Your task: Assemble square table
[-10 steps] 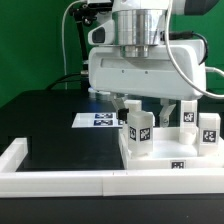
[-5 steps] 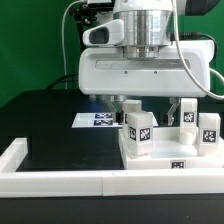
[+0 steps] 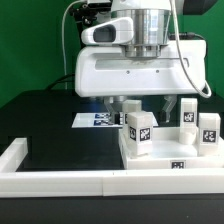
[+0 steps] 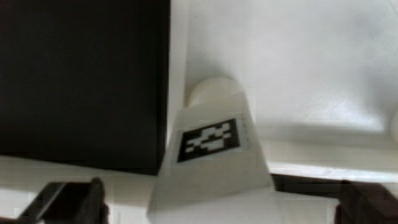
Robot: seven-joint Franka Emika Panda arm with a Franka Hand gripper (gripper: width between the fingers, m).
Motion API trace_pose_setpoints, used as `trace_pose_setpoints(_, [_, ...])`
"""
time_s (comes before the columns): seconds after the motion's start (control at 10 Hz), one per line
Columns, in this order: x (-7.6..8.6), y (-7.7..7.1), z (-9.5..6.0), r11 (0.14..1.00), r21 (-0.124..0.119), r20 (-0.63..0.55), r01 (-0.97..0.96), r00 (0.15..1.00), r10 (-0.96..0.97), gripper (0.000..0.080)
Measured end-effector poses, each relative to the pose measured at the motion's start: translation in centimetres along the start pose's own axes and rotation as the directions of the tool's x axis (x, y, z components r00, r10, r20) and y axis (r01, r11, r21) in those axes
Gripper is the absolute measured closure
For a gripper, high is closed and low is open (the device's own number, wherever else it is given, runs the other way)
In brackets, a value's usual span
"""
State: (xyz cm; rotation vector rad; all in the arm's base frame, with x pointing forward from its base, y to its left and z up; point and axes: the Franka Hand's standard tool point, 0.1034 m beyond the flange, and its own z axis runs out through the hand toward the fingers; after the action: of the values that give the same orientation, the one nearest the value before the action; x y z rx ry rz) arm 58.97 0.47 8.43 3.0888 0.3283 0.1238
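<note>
Table leg (image 3: 140, 133) upright on tabletop (image 3: 165, 160), long axis vert., end effector (image 3: 148, 108) open above

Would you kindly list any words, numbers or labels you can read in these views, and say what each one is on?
No readable words or numbers.
Legs: black-and-white pattern tags only, no text.
Table top: a small tag, too small to read.
Marker board: pattern tags, no text.

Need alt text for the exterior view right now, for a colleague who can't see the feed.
The open gripper hangs just above white tagged legs standing on the white tabletop; the nearest leg is in front. Behind, the marker board lies flat on the black table.
</note>
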Motion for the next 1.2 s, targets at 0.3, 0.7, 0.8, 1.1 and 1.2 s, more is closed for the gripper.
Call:
trace_pose_setpoints(0.3, [-0.01,0.06,0.0,1.0,-0.002,0.001,0.028,1.0,-0.028,0.0275])
trace_pose_setpoints(0.7, [0.01,0.01,-0.01,0.998,0.0,-0.001,-0.069,0.998,0.069,0.0507])
trace_pose_setpoints(0.8, [0.01,0.01,0.0,0.985,0.001,-0.001,-0.174,0.985,0.174,0.0507])
trace_pose_setpoints(1.1, [-0.05,-0.02,0.06,0.853,0.005,-0.011,-0.522,0.853,0.522,0.0507])
trace_pose_setpoints(1.2, [-0.07,0.03,0.08,0.811,0.015,-0.009,-0.585,0.811,0.585,0.0507])
